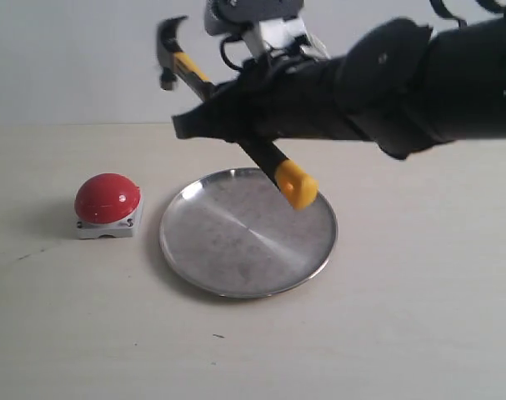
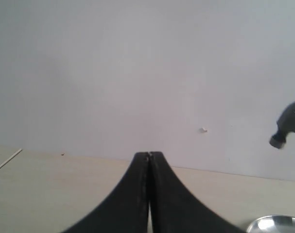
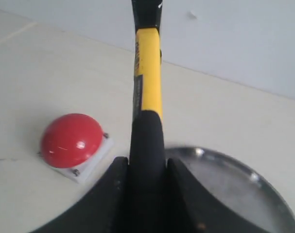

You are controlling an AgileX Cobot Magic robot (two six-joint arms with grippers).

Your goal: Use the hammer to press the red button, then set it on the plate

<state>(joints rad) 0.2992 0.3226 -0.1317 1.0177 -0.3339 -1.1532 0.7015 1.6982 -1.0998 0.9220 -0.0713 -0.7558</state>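
Observation:
My right gripper (image 1: 240,125) is shut on the black grip of the hammer (image 1: 186,71), held in the air above the plate (image 1: 248,233). The dark steel head points up and left; the yellow looped end (image 1: 296,185) hangs over the plate's far right part. In the right wrist view the hammer (image 3: 147,87) runs away from the right gripper (image 3: 146,167), with the red button (image 3: 71,140) to one side and the plate (image 3: 234,189) to the other. The red button (image 1: 107,200) sits on the table left of the plate. My left gripper (image 2: 148,156) is shut and holds nothing; the hammer head (image 2: 288,130) shows at that view's edge.
The light wooden table (image 1: 419,317) meets a pale wall (image 1: 69,58) at the back. The right arm (image 1: 419,79) stretches across the upper right of the exterior view. A plate rim (image 2: 278,224) shows in the corner of the left wrist view.

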